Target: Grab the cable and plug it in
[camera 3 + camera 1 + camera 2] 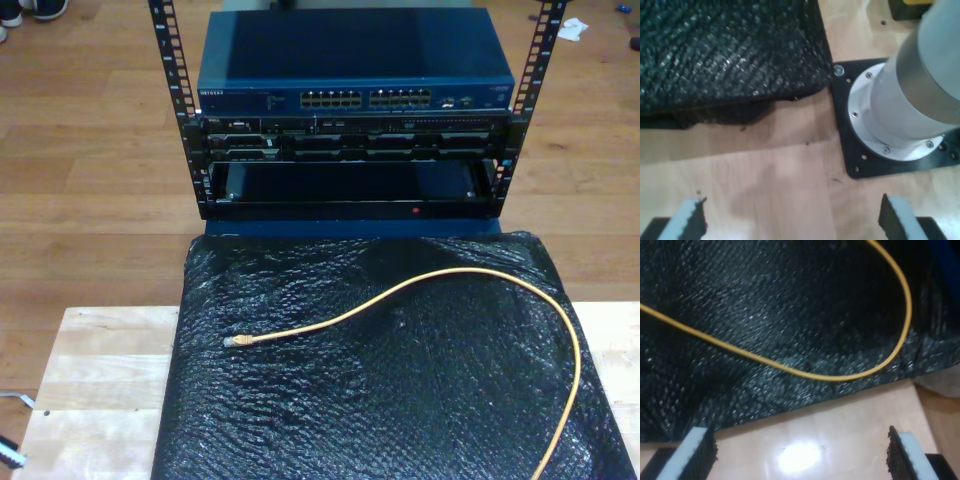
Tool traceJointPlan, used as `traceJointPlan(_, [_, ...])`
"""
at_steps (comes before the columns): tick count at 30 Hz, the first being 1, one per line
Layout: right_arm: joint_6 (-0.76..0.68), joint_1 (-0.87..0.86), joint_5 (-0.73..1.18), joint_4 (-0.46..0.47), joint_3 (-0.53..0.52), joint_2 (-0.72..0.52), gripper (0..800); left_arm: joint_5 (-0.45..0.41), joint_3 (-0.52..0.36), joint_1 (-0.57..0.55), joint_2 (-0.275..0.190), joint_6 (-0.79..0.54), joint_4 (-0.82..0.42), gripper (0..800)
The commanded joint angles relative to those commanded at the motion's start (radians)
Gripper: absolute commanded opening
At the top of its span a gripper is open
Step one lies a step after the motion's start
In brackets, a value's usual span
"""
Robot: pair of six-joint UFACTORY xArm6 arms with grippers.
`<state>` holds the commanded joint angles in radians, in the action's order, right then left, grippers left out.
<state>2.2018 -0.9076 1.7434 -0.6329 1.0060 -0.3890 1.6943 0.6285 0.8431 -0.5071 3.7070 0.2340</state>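
My first gripper point(792, 220) was held low, its jaws spread wide apart with nothing between the foam-padded fingertips point(690, 220). A white cylindrical arm base point(910, 100) was seen beyond it, bolted upright. My second gripper point(802, 455) was likewise held with jaws parted wide, its dark-faced pads point(900, 452) gripping nothing.

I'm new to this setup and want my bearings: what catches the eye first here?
The yellow-orange cable stands out, curving across the black mat on the wooden table, its plug end toward the exterior view's left. Behind the mat stands a rack with a blue network switch on top, its ports facing the mat. My second gripper hangs open over the table by the mat's edge.
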Motion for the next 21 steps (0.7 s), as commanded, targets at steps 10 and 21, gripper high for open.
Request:
traceJointPlan(10, [-0.114,0.12,-0.008,-0.015,0.091,0.015,800,0.0,-0.003,-0.021,0.0,0.054,0.023,800])
traceJointPlan(21, [-0.302,0.37,-0.112,-0.015,0.163,0.074,800,-0.012,-0.014,-0.021,0.002,0.172,0.127,800])
